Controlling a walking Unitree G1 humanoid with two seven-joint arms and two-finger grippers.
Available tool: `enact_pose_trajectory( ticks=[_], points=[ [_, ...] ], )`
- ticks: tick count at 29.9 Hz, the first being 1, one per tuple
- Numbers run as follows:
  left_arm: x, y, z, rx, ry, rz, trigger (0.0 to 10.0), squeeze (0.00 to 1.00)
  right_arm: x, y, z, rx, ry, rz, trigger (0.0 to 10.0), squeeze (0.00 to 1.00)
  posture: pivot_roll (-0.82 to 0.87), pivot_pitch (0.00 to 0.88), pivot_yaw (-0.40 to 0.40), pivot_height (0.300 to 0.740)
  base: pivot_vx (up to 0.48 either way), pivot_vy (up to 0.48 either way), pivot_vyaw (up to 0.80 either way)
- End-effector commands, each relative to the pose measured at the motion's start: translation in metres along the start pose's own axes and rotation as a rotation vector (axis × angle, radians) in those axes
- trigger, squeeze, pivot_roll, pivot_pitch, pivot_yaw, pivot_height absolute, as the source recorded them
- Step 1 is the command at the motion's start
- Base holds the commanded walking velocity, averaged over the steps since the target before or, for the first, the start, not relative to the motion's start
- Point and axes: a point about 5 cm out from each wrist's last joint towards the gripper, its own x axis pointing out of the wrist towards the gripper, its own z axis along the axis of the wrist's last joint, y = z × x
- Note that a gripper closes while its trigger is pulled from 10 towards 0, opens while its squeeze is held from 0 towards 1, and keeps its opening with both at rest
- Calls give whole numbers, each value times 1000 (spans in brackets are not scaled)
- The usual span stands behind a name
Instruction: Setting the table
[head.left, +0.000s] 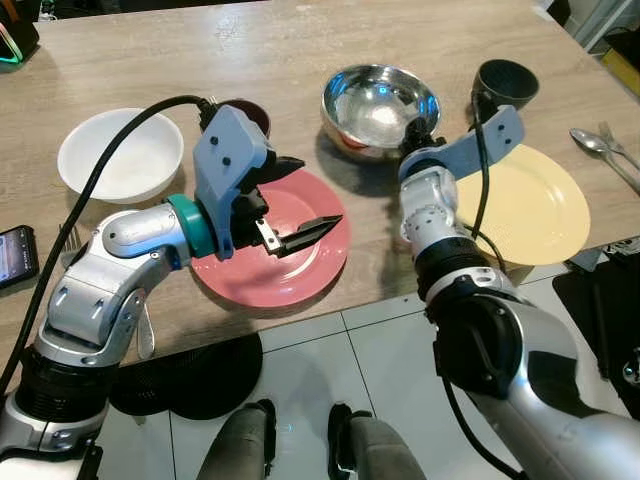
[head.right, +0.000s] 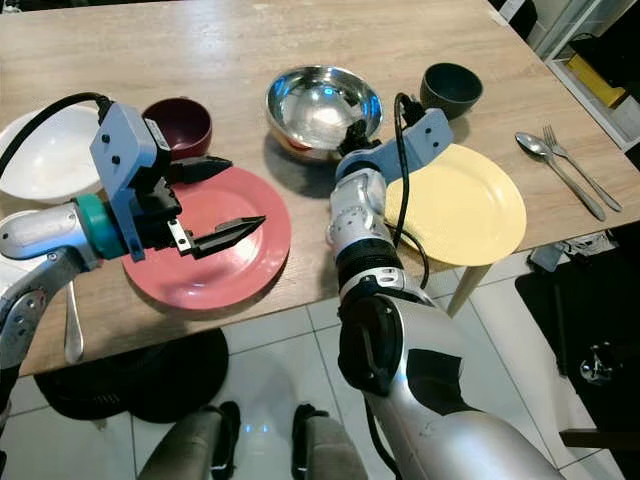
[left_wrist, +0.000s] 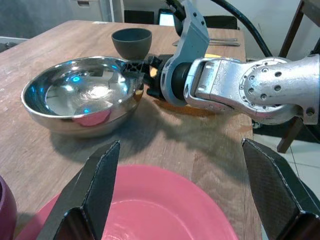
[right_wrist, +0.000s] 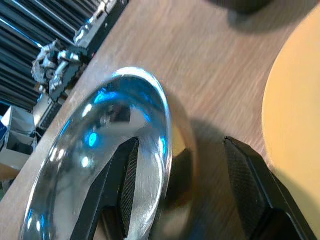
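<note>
The right claw (head.left: 425, 135) is mostly hidden behind its own arm, at the near rim of the shiny bowl (head.left: 380, 98). The dark red cup (head.left: 252, 112) peeks out from behind the left arm. The phone (head.left: 16, 255) is cut off at the left edge. The shiny bowl looks blurry in the right wrist view.

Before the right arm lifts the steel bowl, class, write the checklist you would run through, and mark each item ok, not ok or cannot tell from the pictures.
1. Right pincer straddles the steel bowl's rim, one finger inside and one outside: ok.
2. Fingers closed firmly on the rim: not ok, a gap shows.
3. Yellow plate bare, ready to take the bowl: ok.
4. Left pincer away from the bowl, open above the pink plate: ok.
5. Dark cup apart from the bowl: ok.
6. Bowl empty: ok, its shiny inside holds nothing visible.
</note>
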Motion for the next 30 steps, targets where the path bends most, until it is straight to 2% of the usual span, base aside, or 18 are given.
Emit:
enact_pose_trajectory(
  ticks=[1, 2, 6, 8, 10, 11, 12, 13, 14, 15, 16, 17, 20, 21, 23, 30],
  points=[
    [2, -4, -1, -7, 2, -20, 10000, 0, 1, 3, 5, -5, -28, 13, 10000, 0, 223, 117, 13, 740, 0, 0, 0],
    [3, -4, -1, -8, -5, -19, 10000, 0, 2, 6, 16, -49, -88, 57, 10000, 0, 200, 99, 13, 740, 0, 0, 0],
    [3, -4, -1, -9, -9, -18, 10000, 0, 3, 8, 23, -78, -129, 90, 10000, 0, 200, 99, 13, 740, 0, 0, 0],
    [1, -3, 0, -13, -15, -3, 10000, 0, -4, 12, 39, -203, -262, 224, 10000, 0, 174, 82, 29, 740, 0, 0, 0],
    [1, -3, 0, -13, -15, -3, 10000, 0, -4, 12, 39, -203, -262, 224, 10000, 0, 174, 82, 29, 740, 0, 0, 0],
    [-1, -2, 0, -15, -17, 19, 10000, 0, -15, 9, 45, -265, -316, 305, 10000, 0, 164, 73, 43, 740, 0, 0, 0],
    [-1, -2, 0, -15, -17, 19, 10000, 0, -15, 9, 45, -265, -316, 305, 10000, 0, 164, 73, 43, 740, 0, 0, 0],
    [-3, 0, -1, -18, -17, 56, 10000, 0, -32, 1, 49, -355, -367, 381, 10000, 0, 149, 65, 52, 740, 0, 0, 0],
    [-3, 0, -1, -18, -17, 56, 10000, 0, -32, 1, 49, -355, -367, 381, 10000, 0, 149, 65, 52, 740, 0, 0, 0],
    [-4, 3, -3, -26, -19, 115, 10000, 0, -51, -11, 51, -427, -388, 419, 10000, 0, 132, 60, 56, 740, 0, 0, 0],
    [-5, 9, -8, -42, -13, 188, 10000, 0, -68, -23, 51, -486, -392, 434, 10000, 0, 107, 49, 62, 740, 0, 0, 0],
    [-5, 9, -8, -42, -13, 188, 10000, 0, -68, -23, 51, -486, -392, 434, 10000, 0, 107, 49, 62, 740, 0, 0, 0],
    [-13, 23, -24, -76, 26, 374, 10000, 0, -101, -51, 44, -596, -346, 409, 10000, 0, 52, 28, 88, 740, 0, 0, 0],
    [-13, 23, -24, -76, 26, 374, 10000, 0, -101, -51, 44, -596, -346, 409, 10000, 0, 52, 28, 88, 740, 0, 0, 0],
    [-20, 25, -31, -91, 53, 424, 10000, 0, -113, -63, 36, -619, -292, 382, 10000, 0, 38, 22, 94, 740, 0, 0, 0],
    [-27, 18, -37, -100, 90, 389, 10000, 0, -129, -75, 35, -675, -238, 354, 10000, 0, 11, 0, 91, 740, 0, 0, 0]
  ],
)
